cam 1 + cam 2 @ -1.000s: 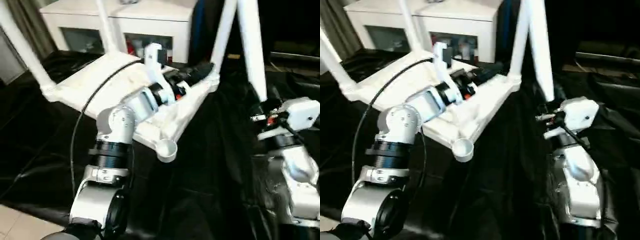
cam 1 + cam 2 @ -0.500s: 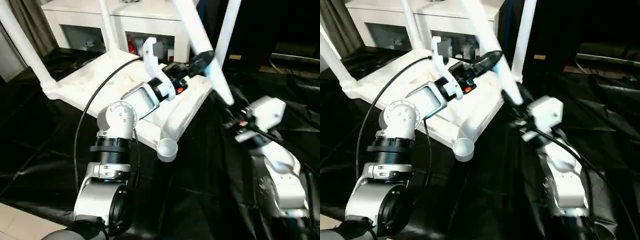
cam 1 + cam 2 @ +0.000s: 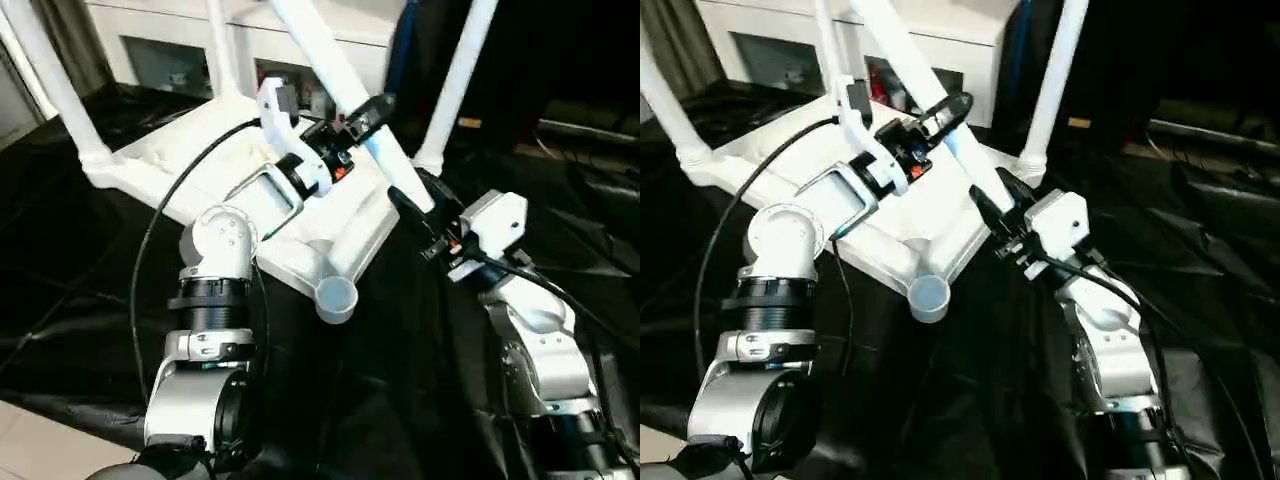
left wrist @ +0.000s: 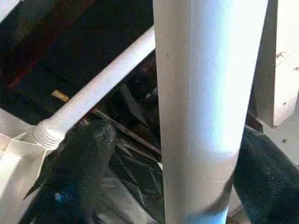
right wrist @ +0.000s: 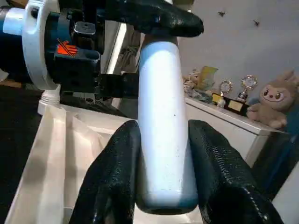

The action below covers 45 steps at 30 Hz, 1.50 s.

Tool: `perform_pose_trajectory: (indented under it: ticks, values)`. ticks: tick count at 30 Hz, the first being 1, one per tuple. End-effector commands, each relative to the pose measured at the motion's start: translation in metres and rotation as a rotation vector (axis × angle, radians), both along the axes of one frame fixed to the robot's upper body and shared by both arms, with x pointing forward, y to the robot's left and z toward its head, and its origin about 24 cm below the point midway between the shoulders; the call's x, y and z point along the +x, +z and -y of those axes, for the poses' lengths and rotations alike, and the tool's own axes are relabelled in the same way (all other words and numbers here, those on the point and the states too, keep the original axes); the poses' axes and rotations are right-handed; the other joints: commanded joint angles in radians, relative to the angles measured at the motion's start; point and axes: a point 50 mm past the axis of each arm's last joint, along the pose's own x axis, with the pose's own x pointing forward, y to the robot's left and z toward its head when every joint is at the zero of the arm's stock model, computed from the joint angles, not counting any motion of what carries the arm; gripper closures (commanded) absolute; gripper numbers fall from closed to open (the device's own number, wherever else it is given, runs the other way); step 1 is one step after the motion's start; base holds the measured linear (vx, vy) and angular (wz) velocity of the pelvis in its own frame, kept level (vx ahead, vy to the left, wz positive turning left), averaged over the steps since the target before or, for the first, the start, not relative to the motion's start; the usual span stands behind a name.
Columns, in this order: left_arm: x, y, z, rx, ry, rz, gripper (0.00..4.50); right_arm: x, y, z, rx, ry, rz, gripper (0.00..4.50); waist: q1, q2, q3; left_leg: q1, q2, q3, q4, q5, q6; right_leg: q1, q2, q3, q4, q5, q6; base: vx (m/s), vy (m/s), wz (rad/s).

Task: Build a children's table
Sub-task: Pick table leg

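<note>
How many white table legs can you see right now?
4. Three stand in the upturned tabletop: one at the far left corner, one at the back, one at the far right corner. The loose fourth leg slants between the right gripper and left gripper.

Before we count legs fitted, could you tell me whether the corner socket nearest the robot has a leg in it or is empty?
Empty. The near corner socket on the tabletop shows an open round mouth, and the loose leg is tilted above, held in the right gripper.

The white tabletop (image 3: 230, 190) lies upside down on black cloth (image 3: 60, 290), ribbed underside up. Three white legs (image 3: 455, 80) stand in its corner sockets; the near socket (image 3: 337, 297) looks empty. A fourth leg (image 3: 345, 90) slants above the tabletop.
</note>
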Motion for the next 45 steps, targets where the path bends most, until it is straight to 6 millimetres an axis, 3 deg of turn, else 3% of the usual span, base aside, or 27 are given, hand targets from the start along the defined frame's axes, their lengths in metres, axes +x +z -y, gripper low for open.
perform_pose_trajectory:
  ticks: [1, 7, 10, 13, 14, 17, 20, 24, 29, 33, 36, 40, 44, 45]
  values:
    - [-0.002, 0.000, 0.001, 0.002, 0.004, -0.008, 0.84, 0.002, 0.007, -0.002, -0.007, 0.009, 0.039, 3.27, 0.003, -0.021, -0.079, 0.032, 0.047, -0.015, -0.077, -0.145, 0.085, 0.050, -0.046, 0.026, -0.067, -0.108, -0.237, 0.000, 0.000, 0.00]
    - [-0.004, -0.002, 0.003, 0.013, 0.000, -0.013, 1.32, 0.002, 0.005, -0.004, -0.002, 0.013, 0.040, 3.27, 0.003, -0.018, -0.078, 0.031, 0.047, -0.015, -0.079, -0.157, 0.074, 0.050, -0.046, 0.027, -0.069, -0.122, -0.232, 0.000, 0.000, 0.00]
    - [-0.004, -0.002, 0.003, 0.018, 0.008, -0.013, 1.58, 0.002, 0.004, -0.006, 0.000, 0.012, 0.044, 3.27, 0.003, -0.010, -0.078, 0.033, 0.048, -0.017, -0.080, -0.164, 0.067, 0.049, -0.045, 0.027, -0.068, -0.118, -0.231, 0.000, 0.000, 0.00]
    - [-0.003, -0.002, 0.002, 0.020, 0.015, -0.015, 1.87, 0.002, 0.004, -0.005, -0.001, 0.005, 0.044, 3.27, 0.001, -0.014, -0.079, 0.033, 0.047, -0.016, -0.080, -0.168, 0.064, 0.051, -0.044, 0.027, -0.069, -0.110, -0.232, 0.000, 0.000, 0.00]
    - [-0.003, -0.001, 0.002, 0.020, 0.021, -0.017, 1.96, 0.002, 0.003, -0.005, -0.007, -0.002, 0.046, 3.27, 0.001, -0.006, -0.078, 0.033, 0.047, -0.017, -0.081, -0.171, 0.061, 0.050, -0.044, 0.027, -0.069, -0.110, -0.232, 0.000, 0.000, 0.00]
    - [-0.001, -0.001, 0.001, 0.024, 0.033, -0.016, 2.19, 0.001, 0.003, -0.005, -0.012, 0.002, 0.049, 3.27, 0.000, -0.010, -0.079, 0.032, 0.047, -0.017, -0.081, -0.166, 0.060, 0.052, -0.044, 0.027, -0.067, -0.091, -0.235, 0.000, 0.000, 0.00]
    - [0.001, -0.001, -0.002, 0.023, 0.060, -0.025, 2.44, 0.000, 0.002, -0.005, 0.001, 0.018, 0.040, 2.57, 0.001, -0.009, -0.079, 0.033, 0.047, -0.017, -0.081, -0.176, 0.061, 0.052, -0.045, 0.027, -0.070, -0.099, -0.236, 0.000, 0.000, 0.00]
    - [0.003, 0.001, -0.007, 0.037, 0.087, -0.015, 2.73, 0.001, 0.004, -0.007, 0.004, 0.032, 0.040, 2.36, -0.001, -0.016, -0.079, 0.033, 0.047, -0.017, -0.081, -0.177, 0.063, 0.052, -0.044, 0.027, -0.069, -0.102, -0.230, 0.000, 0.000, 0.00]
    - [0.007, 0.001, -0.018, 0.048, 0.141, -0.018, 2.88, 0.003, 0.003, -0.007, 0.007, 0.040, 0.032, 2.03, 0.001, -0.017, -0.079, 0.033, 0.048, -0.017, -0.081, -0.172, 0.065, 0.051, -0.045, 0.026, -0.068, -0.112, -0.230, 0.000, 0.000, 0.00]
    - [0.008, 0.002, -0.027, 0.064, 0.166, -0.014, 2.90, 0.002, 0.002, -0.007, 0.007, 0.043, 0.031, 1.67, 0.000, -0.012, -0.079, 0.035, 0.047, -0.017, -0.081, -0.166, 0.061, 0.050, -0.044, 0.027, -0.066, -0.101, -0.231, 0.000, 0.000, 0.00]
    - [0.013, 0.002, -0.050, 0.136, 0.219, 0.008, 2.91, -0.001, 0.002, 0.004, 0.012, 0.013, 0.024, 1.48, -0.001, -0.009, -0.079, 0.036, 0.047, -0.018, -0.082, -0.168, 0.057, 0.050, -0.042, 0.027, -0.065, -0.098, -0.224, 0.000, 0.000, 0.00]
    - [0.014, 0.004, -0.061, 0.219, 0.218, 0.034, 2.91, 0.000, 0.004, 0.015, 0.020, -0.031, 0.019, 1.10, 0.000, -0.009, -0.079, 0.039, 0.048, -0.017, -0.084, -0.171, 0.045, 0.048, -0.042, 0.027, -0.065, -0.095, -0.225, 0.000, 0.000, 0.00]
    - [0.008, 0.004, -0.067, 0.344, 0.127, 0.061, 2.91, 0.010, 0.016, 0.029, -0.007, -0.096, 0.054, 0.73, -0.001, -0.003, -0.079, 0.041, 0.047, -0.018, -0.087, -0.177, 0.029, 0.046, -0.041, 0.026, -0.060, -0.117, -0.225, 0.000, 0.000, 0.00]
    - [0.001, 0.002, -0.066, 0.392, 0.041, 0.075, 2.91, 0.017, 0.024, 0.034, -0.048, -0.123, 0.092, 0.65, 0.000, -0.002, -0.079, 0.046, 0.048, -0.017, -0.086, -0.192, 0.013, 0.042, -0.043, 0.027, -0.060, -0.129, -0.232, 0.000, 0.000, 0.00]
